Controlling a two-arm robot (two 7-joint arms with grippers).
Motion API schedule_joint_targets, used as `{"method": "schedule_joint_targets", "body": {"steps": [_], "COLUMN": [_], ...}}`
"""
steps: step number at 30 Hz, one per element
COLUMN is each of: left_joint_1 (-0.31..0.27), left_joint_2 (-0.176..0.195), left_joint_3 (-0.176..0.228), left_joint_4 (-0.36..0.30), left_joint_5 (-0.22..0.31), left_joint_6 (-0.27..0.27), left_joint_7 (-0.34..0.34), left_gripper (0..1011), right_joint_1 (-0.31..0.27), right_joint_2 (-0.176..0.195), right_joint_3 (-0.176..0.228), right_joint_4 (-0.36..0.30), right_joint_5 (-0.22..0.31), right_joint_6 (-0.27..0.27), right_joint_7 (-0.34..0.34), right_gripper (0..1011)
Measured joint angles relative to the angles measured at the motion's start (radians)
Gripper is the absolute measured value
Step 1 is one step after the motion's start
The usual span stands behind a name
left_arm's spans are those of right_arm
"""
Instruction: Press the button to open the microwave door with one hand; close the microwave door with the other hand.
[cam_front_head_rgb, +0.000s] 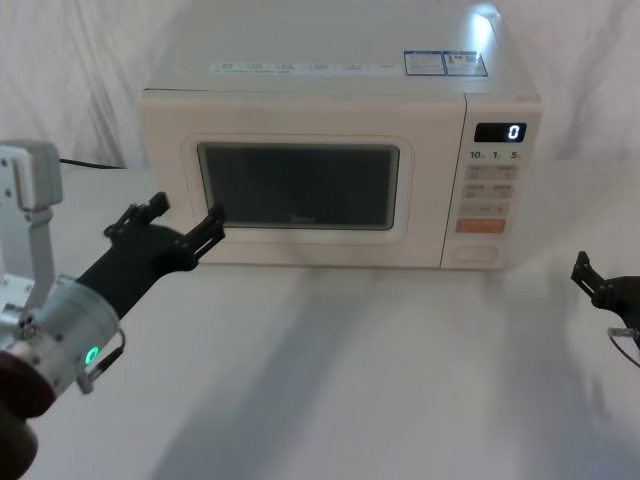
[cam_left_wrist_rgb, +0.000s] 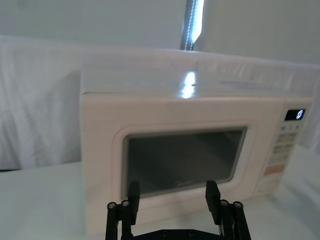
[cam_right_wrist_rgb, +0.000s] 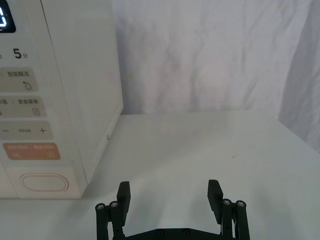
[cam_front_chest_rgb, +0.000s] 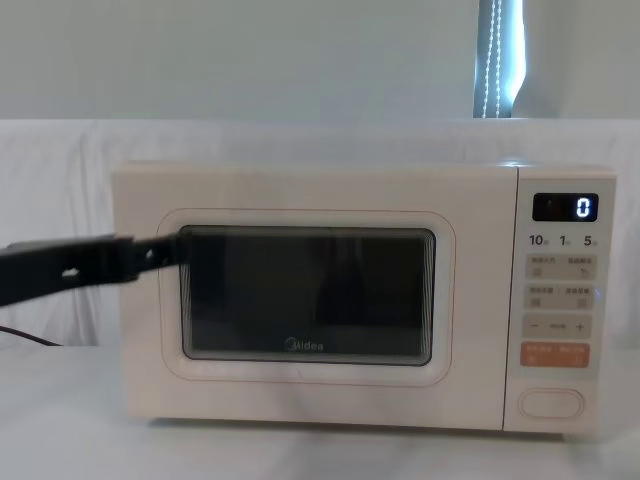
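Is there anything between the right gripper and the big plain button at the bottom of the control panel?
Nothing visible. The right gripper, jaws open, hangs off to the right of the microwave, with bare white tabletop between it and the button. The microwave door is shut, and the left gripper hovers at the door's left side.

Glossy dark glass microwave door, smooth cream casing probably plastic, wrinkled white cloth backdrop

Head view high, angled down; chest view low, level, close. Wrist views forward over grippers. Microwave door shared by head, chest, left wrist.
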Motion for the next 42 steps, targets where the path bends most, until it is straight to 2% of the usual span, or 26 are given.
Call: {"method": "schedule_joint_targets", "body": {"steps": [6,16,25,42], "left_joint_1": [0.044,0.099,0.12,0.117], "left_joint_2": [0.007,-0.024,-0.045,-0.043], "left_joint_3": [-0.009,-0.032,-0.048,-0.045], "left_joint_4": [0.007,0.044,0.064,0.061], "left_joint_5": [0.031,0.062,0.087,0.084], "left_joint_6": [-0.037,-0.083,-0.103,-0.101], "left_joint_7": [0.012,0.022,0.028,0.027], "left_gripper": [1001,1001,1001,1001], "right_joint_1": [0.0,0.0,0.0,0.0], "right_joint_2": [0.0,0.0,0.0,0.0], "right_joint_3": [0.0,0.0,0.0,0.0], "right_joint_4": [0.0,0.0,0.0,0.0], "right_joint_5": [0.0,0.0,0.0,0.0], "right_joint_6": [0.0,0.0,0.0,0.0], "right_joint_7": [0.0,0.0,0.0,0.0], "right_gripper": [1002,1002,1002,1002]}}
